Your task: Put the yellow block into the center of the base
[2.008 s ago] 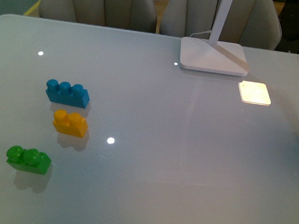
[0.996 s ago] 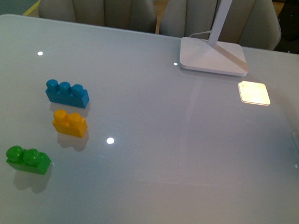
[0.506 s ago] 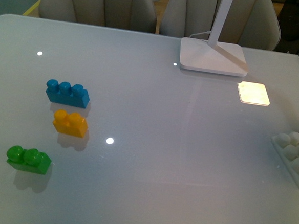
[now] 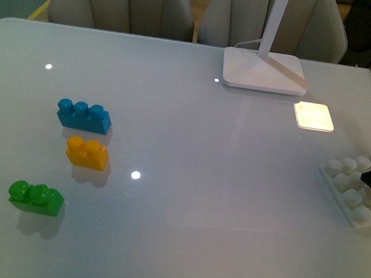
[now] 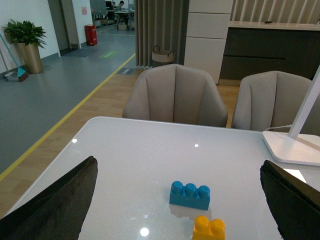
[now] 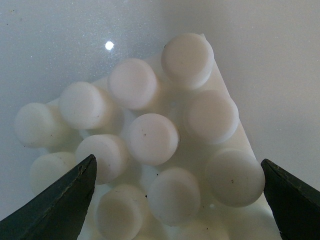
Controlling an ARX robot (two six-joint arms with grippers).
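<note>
Glossy white table (image 4: 198, 146), beige chairs behind. Right gripper (image 6: 177, 161) hangs over the base (image 4: 344, 188) near the table's right edge, fingers spread either side of it; whether they pinch it I cannot tell. Left gripper (image 5: 178, 162) gapes wide, holding nothing. Yellow block (image 4: 87, 152) sits far left, well apart from the base, between blue brick (image 4: 83, 116) and green brick (image 4: 35, 198). Lamp foot (image 4: 263, 69) stands at the back.
</note>
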